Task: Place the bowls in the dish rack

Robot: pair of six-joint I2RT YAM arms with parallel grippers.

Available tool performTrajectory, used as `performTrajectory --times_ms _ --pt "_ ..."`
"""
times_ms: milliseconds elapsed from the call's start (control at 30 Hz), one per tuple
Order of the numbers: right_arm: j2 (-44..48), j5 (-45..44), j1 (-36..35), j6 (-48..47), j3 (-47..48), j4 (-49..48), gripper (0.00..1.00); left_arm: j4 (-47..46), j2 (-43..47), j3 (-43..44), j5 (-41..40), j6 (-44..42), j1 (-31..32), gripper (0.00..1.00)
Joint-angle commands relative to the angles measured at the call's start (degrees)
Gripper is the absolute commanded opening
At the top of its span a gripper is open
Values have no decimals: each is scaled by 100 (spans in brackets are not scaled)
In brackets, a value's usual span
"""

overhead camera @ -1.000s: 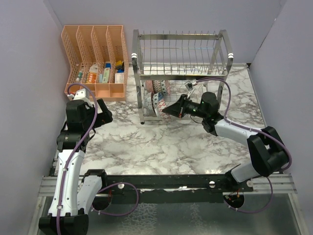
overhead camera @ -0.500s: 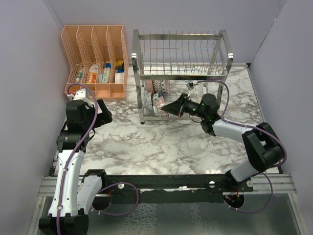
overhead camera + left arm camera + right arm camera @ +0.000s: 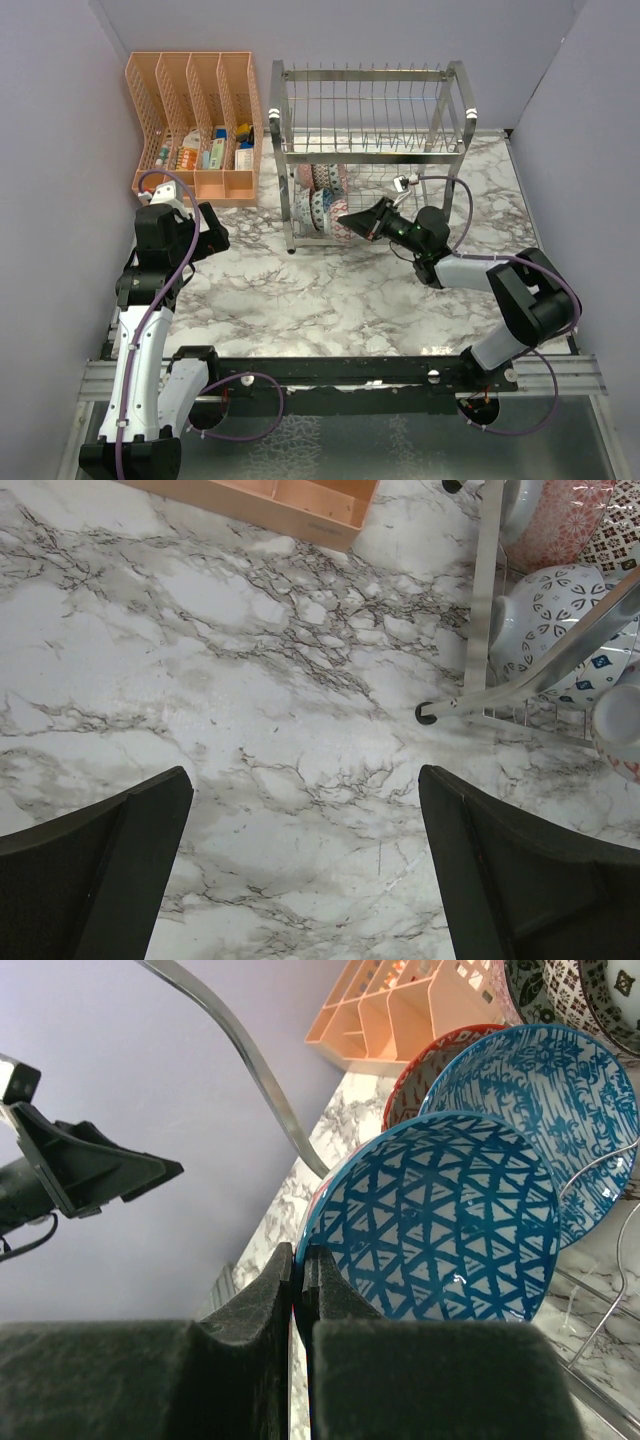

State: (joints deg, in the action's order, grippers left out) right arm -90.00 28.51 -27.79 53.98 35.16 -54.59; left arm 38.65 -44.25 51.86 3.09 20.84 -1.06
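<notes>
Blue bowl [image 3: 440,1230] in right hand [image 3: 298,1260], second blue bowl [image 3: 570,1100] alongside

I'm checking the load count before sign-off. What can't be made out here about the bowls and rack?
Top view: lower-tier bowls in the dish rack are too small, screened by wires and the right claw; count unclear.
Right wrist view: the claw's fingers hide the near rim of the blue bowl; seating unknown.
Left wrist view: right edge crops the rack.

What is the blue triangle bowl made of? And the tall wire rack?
The blue triangle bowl looks like glazed ceramic: glossy, with a bright light spot inside. The dish rack looks like polished metal wire, thin and shiny, probably steel.
</notes>
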Motion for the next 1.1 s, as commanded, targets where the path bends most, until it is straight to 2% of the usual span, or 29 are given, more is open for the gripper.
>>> performTrajectory --times_ms 0,233,700,1067 --pt "-246 -907 28 316 -218 -1218 1 -32 2 120 -105 -76 -18 99" --pt "-657 -1479 28 540 -328 -1981 1 -81 -46 80 -73 -82 -17 99" --pt "-1006 -2586 28 642 -342 -2081 1 -123 -91 60 -43 -100 -17 99" --pt "-1450 -2423 31 1145 -161 -2651 1 -138 -153 60 -44 -95 -17 99"
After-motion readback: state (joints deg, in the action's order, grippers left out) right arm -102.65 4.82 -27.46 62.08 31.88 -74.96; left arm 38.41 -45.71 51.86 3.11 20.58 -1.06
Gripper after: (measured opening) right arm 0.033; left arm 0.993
